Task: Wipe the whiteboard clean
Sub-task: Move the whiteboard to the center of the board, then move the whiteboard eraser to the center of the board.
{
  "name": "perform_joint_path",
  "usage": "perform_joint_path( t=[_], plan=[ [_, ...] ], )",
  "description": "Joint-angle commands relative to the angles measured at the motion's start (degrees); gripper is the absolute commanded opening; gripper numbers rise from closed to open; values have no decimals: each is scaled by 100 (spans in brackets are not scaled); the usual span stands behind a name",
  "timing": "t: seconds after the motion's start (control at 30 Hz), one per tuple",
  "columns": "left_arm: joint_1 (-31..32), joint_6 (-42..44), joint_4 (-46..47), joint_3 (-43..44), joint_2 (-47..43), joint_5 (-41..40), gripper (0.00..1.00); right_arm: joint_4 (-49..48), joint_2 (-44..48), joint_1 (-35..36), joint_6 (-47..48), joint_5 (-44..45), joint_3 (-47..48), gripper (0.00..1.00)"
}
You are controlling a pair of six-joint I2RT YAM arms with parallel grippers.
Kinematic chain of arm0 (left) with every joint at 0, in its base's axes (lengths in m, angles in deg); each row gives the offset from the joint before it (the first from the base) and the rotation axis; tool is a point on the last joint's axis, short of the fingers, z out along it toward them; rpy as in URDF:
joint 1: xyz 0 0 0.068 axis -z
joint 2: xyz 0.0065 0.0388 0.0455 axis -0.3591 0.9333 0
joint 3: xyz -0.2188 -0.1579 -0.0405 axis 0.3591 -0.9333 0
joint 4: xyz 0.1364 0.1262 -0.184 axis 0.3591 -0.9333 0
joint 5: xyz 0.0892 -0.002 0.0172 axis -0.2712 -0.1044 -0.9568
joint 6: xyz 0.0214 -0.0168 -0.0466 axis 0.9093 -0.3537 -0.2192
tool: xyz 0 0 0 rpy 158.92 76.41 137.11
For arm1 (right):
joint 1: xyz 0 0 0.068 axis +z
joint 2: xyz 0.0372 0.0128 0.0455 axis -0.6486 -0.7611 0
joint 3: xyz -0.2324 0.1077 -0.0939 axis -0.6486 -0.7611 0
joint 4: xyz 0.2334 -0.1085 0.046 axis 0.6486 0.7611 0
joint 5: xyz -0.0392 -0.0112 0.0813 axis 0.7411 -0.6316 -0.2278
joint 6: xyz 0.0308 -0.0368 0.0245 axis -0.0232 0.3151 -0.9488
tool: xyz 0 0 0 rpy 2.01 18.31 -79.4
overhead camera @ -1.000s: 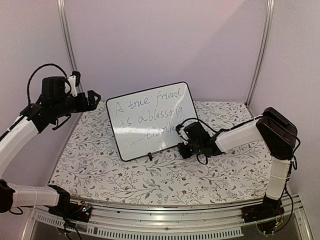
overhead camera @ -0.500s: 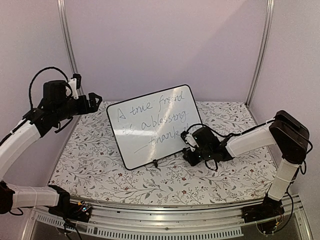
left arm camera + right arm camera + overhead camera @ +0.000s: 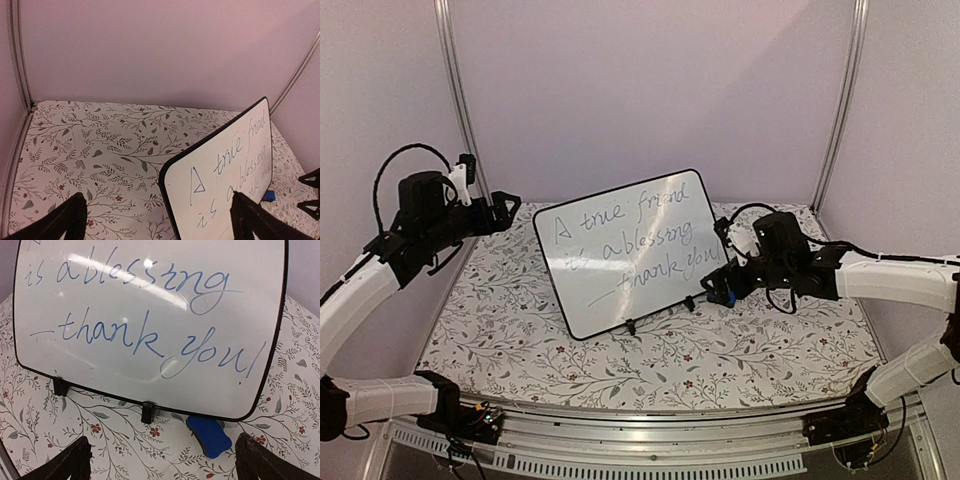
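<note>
The right gripper (image 3: 164, 441) is spread wide with nothing between its dark fingers (image 3: 70, 462). Straight ahead stands the whiteboard (image 3: 150, 315), leaning back on two small black feet (image 3: 148, 412), its black-framed face filling the view. Blue handwriting on it reads "is a blessing" and below that "thank you!". A blue eraser (image 3: 210, 436) lies on the floral counter (image 3: 115, 440) just ahead of the gripper, toward its right finger, at the board's lower edge.

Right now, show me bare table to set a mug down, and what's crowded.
Free: the wide strip of table between the whiteboard and the near edge, and the back-left corner below the left claw. Crowded: the board's lower right corner, where the blue eraser lies before the open right claw.
</note>
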Motion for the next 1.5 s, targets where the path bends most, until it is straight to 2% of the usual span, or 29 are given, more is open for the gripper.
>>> perform_joint_path(
  t=[0.0,0.17,0.3,0.67,1.13,1.47],
  plan=[
    [-252,-150,258,-125,-55,289,100,756,-80,-294,327,122,262,99],
    [-403,-206,238,-152,-88,262,100,1227,-870,-349,411,16,661,99],
    [-494,-283,235,-172,-63,291,100,1120,-1263,-499,211,-385,834,97],
    [-586,-413,197,-171,66,266,100,1049,-2132,-741,135,-367,967,96],
    [-623,-450,178,-198,103,272,100,625,-2493,-805,255,-429,1025,95],
    [-629,-452,177,-214,97,245,100,698,-2327,-805,135,-737,864,88]
  ],
)
